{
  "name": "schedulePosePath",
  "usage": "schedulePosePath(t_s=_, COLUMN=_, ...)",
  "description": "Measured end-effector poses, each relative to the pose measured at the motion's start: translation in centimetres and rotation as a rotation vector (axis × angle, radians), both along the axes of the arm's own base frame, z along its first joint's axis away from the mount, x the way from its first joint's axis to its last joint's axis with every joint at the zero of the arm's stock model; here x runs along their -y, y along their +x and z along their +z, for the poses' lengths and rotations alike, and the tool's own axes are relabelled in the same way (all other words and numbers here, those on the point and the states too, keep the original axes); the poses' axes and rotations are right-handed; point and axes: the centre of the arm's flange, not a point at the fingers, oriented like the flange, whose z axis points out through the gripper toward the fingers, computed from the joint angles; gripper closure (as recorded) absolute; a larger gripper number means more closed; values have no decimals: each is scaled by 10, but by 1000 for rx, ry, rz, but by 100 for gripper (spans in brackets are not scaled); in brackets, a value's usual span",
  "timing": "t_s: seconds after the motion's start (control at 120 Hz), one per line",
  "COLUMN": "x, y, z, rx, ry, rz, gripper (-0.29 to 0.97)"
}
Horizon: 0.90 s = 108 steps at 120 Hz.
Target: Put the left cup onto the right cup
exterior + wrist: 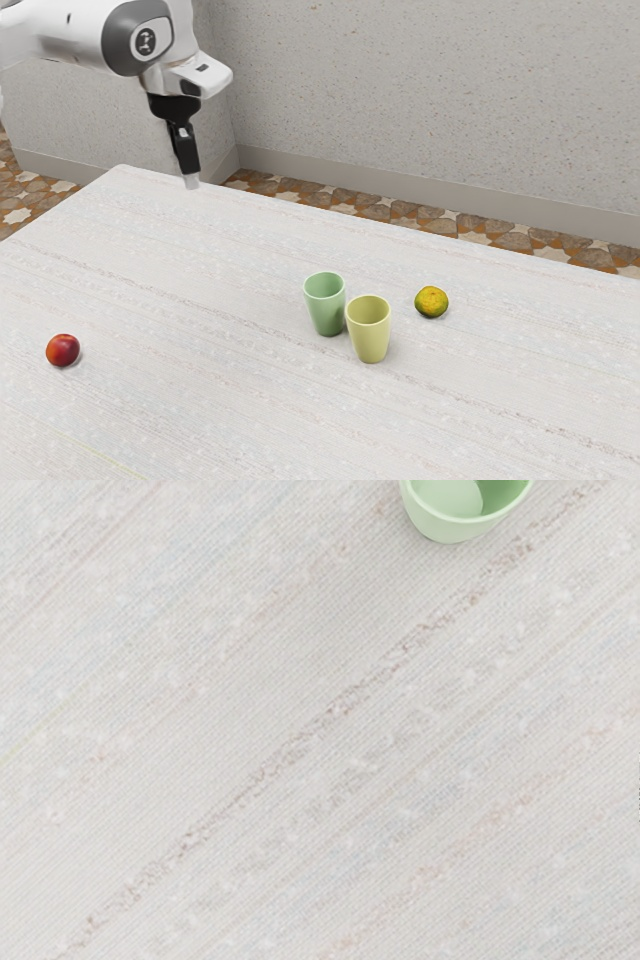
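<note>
Two cups stand upright and close together near the middle of the pale table (pixel 200 300). The light green cup (pixel 325 303) is toward the exterior view's left, and the yellow-green cup (pixel 368 328) stands just to its right and slightly nearer. My gripper (pixel 190 180) hangs high over the table's far left corner, pointing down, well apart from both cups and holding nothing. In the wrist view, part of the green cup's rim (pixel 465 505) shows far below my hand, with bare tabletop (pixel 300 760) around it.
A green-orange citrus fruit (pixel 431 301) lies to the right of the cups. A red fruit (pixel 63 350) sits near the table's left side. Behind the table's far edge are a tiled floor (pixel 420 215) and a grey wall (pixel 420 90).
</note>
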Motion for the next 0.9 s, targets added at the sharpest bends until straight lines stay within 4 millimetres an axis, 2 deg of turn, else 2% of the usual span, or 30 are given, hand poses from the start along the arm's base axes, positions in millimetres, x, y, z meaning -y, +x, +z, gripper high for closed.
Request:
schedulePosePath(t_s=0.1, x=-3, y=7, z=-13, rx=-17, ry=-2, rz=-30, gripper=0)
schedulePosePath(t_s=0.15, x=-4, y=17, z=-35, rx=-45, ry=6, rz=-42, gripper=0)
schedulePosePath(t_s=0.192, x=1, y=25, z=-51, rx=-61, ry=13, rz=-63, gripper=0)
schedulePosePath(t_s=0.275, x=15, y=55, z=-74, rx=-66, ry=27, rz=-107, gripper=0)
schedulePosePath(t_s=0.358, x=29, y=69, z=-94, rx=-71, ry=20, rz=-153, gripper=0)
schedulePosePath(t_s=0.5, x=68, y=76, z=-113, rx=-56, ry=4, rz=-239, gripper=0)
schedulePosePath(t_s=0.733, x=101, y=89, z=-158, rx=-40, ry=24, rz=-314, gripper=0)
schedulePosePath(t_s=0.9, x=132, y=98, z=-191, rx=-19, ry=25, rz=-371, gripper=0)
